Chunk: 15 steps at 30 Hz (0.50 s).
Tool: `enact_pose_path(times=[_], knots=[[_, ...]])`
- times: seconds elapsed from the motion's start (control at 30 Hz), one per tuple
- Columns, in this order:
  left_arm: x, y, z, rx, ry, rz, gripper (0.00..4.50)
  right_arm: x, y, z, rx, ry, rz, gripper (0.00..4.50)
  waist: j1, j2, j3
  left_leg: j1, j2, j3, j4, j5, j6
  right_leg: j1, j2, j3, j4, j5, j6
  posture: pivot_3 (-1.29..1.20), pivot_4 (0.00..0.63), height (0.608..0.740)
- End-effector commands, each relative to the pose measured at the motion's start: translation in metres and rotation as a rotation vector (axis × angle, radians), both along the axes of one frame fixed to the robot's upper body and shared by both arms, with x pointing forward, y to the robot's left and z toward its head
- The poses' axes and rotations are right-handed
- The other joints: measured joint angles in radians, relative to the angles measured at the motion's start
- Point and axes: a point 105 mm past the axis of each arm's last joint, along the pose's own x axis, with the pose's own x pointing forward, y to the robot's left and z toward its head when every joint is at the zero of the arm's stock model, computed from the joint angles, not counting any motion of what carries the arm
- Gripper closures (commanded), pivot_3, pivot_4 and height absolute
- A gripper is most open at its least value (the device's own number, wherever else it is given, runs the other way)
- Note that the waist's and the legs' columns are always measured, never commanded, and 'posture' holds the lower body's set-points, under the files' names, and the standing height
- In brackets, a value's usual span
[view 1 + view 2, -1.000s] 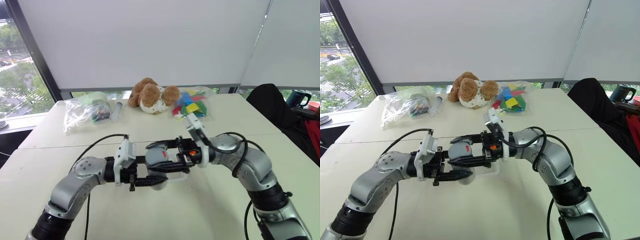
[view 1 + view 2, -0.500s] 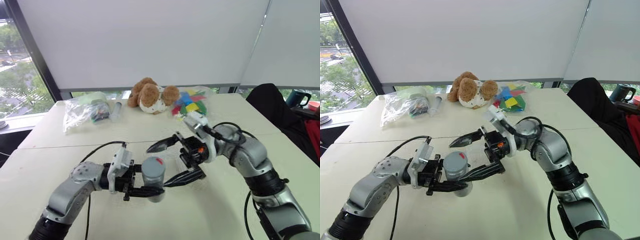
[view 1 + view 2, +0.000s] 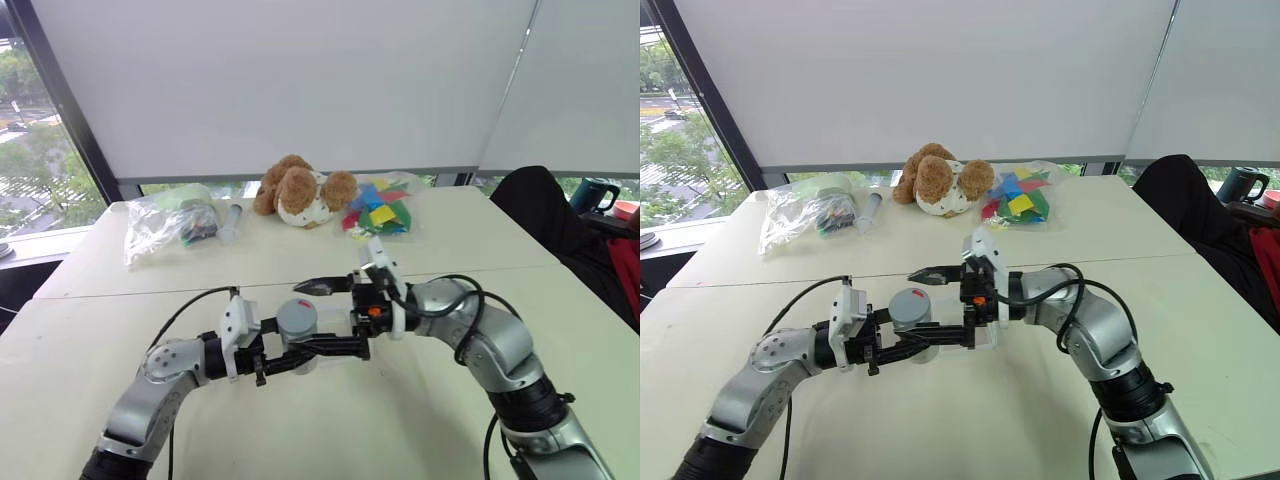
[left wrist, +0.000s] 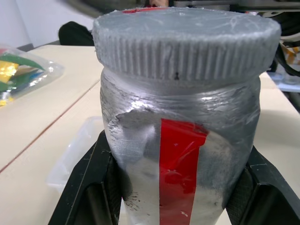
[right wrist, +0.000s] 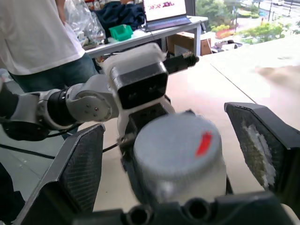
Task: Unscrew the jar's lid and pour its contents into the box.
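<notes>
Behind the jar (image 3: 296, 322) clenched in left fingers (image 4: 89, 187), right fingers (image 5: 262, 140) spread, teddy bear (image 3: 298, 190) and bags (image 3: 165, 220).

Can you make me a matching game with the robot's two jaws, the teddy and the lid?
Things:
1. left gripper
2. right gripper
3. teddy
4. lid

States or places:
A. screwed on top of the jar
B. jaws wide open on either side of the lid
C. at the far edge of the table
D. jaws shut on the jar

Pairs: 1-D, 2-B, 3-C, 4-A
</notes>
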Motion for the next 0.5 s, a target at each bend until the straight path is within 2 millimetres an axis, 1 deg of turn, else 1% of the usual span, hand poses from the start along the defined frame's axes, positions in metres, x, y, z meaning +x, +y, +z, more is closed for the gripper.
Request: enact_pose_path(times=[0.03,0.33,0.4,0.5], knots=[[-0.003,-0.007,0.006,-0.003,-0.052,-0.03,2.43,0.003,0.007,0.014,0.023,-0.068,-0.015,0.03,0.001,0.0,0.0,0.0,0.0,0.0,0.0,0.0,0.0,0.0,0.0,0.0,0.0,0.0,0.0,0.0,0.15,0.74],[-0.004,-0.008,0.005,-0.016,-0.054,-0.038,2.43,0.009,0.011,0.01,-0.003,-0.077,-0.013,0.03,-0.001,0.0,0.0,0.0,0.0,0.0,0.0,0.0,0.0,0.0,0.0,0.0,0.0,0.0,0.0,0.0,0.15,0.74],[-0.003,-0.007,0.005,-0.015,-0.049,-0.031,2.43,0.001,0.009,0.006,-0.036,-0.065,0.04,0.03,-0.001,0.0,0.0,0.0,0.0,0.0,0.0,0.0,0.0,0.0,0.0,0.0,0.0,0.0,0.0,0.0,0.15,0.74],[-0.001,-0.005,0.004,-0.012,-0.042,-0.016,2.43,-0.006,0.009,0.004,-0.045,-0.052,0.072,0.03,-0.001,0.0,0.0,0.0,0.0,0.0,0.0,0.0,0.0,0.0,0.0,0.0,0.0,0.0,0.0,0.0,0.15,0.74]])
